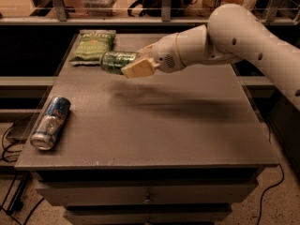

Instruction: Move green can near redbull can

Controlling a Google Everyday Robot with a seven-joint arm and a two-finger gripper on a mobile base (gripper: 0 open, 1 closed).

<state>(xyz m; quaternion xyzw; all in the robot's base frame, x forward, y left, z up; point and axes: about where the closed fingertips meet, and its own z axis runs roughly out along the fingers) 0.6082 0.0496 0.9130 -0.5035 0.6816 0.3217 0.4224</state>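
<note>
The green can (114, 61) lies sideways in my gripper (132, 63), held above the grey table (154, 111) near its far left part. The gripper's pale fingers (138, 69) are shut on the can's right end. The redbull can (50, 122), blue and silver, lies on its side near the table's front left edge, well apart from the green can.
A flat green chip bag (93, 45) lies at the table's far left corner, just behind the held can. My white arm (234, 41) reaches in from the right. Shelving with clutter stands behind the table. Cables lie on the floor at left.
</note>
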